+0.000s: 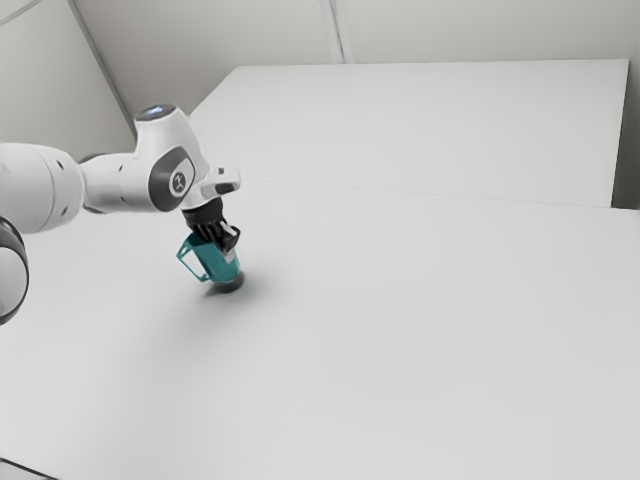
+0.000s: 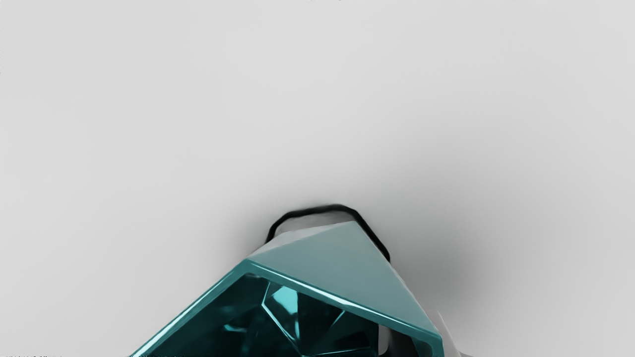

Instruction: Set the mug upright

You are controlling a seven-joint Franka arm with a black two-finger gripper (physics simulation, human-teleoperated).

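In the exterior view my gripper [image 1: 229, 245] is low over the table, at the top of the teal mug [image 1: 221, 267]. The mug stands roughly upright with its open end toward my hand, its handle toward the exterior view's left and its dark base low by the table; a slight tilt is hard to judge. In the wrist view the teal mug [image 2: 342, 277] shows its angular rim, dark inside and black-edged base. My gripper [image 2: 427, 342] is shut on its wall, one finger inside and one outside. Most of both fingers is hidden.
The white table [image 1: 420, 330] stretches away toward the exterior view's right. A second white surface [image 1: 430, 130] lies behind it, beyond a thin seam. A soft shadow falls beside the mug. A dark thin edge [image 1: 25, 470] crosses the near left corner.
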